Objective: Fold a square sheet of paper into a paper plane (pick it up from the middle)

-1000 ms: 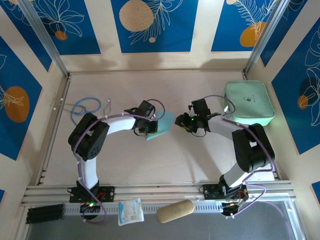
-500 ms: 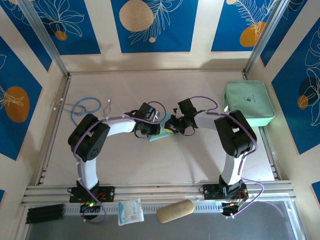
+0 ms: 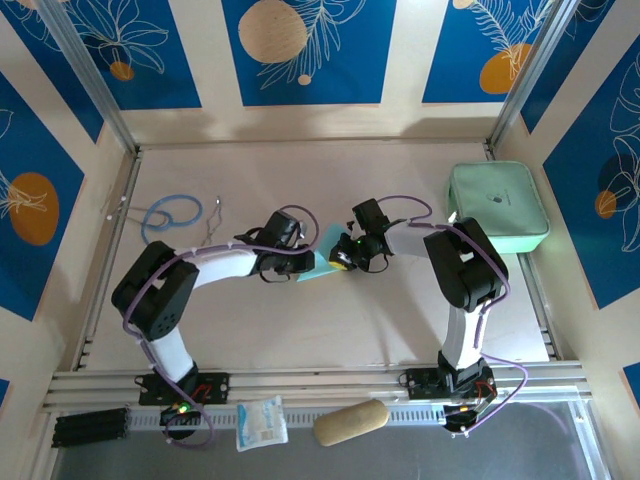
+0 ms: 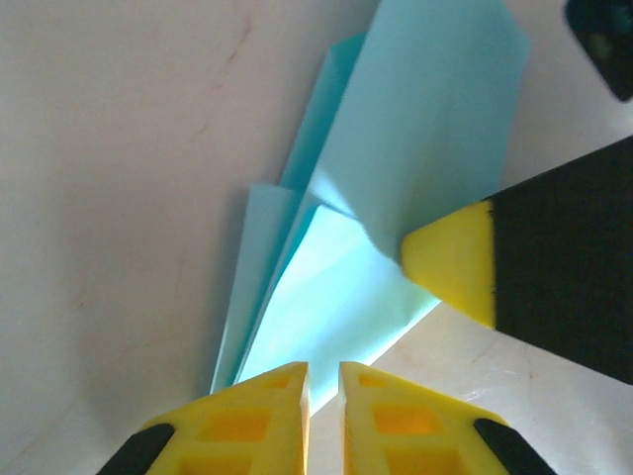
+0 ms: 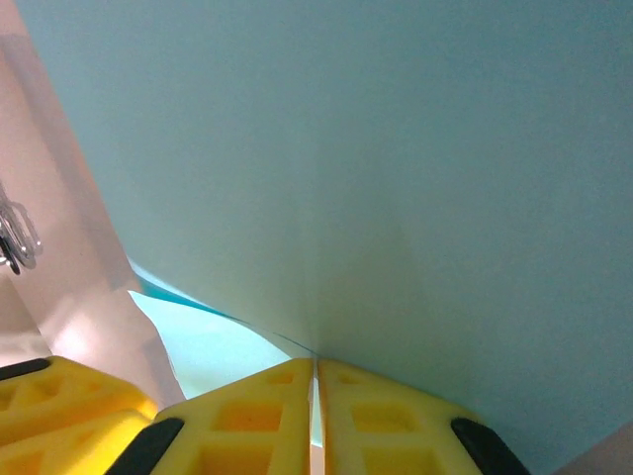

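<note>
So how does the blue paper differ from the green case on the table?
The blue paper is thin and creased into sharp folds; the green case is thick with rounded corners. The paper is pinched by the right end effector near the middle of the table; the case lies untouched at its right side. The paper looks smaller than the case. Both are pale in colour.

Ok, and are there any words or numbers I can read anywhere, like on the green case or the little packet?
No text here can be read.
Mint-green case: a small dark mark on the lid, too small to read.
White packet: some bluish print, too blurred to read.
Blue paper: plain, no writing.
Wall panels: leaf and circle drawings, no words.
</note>
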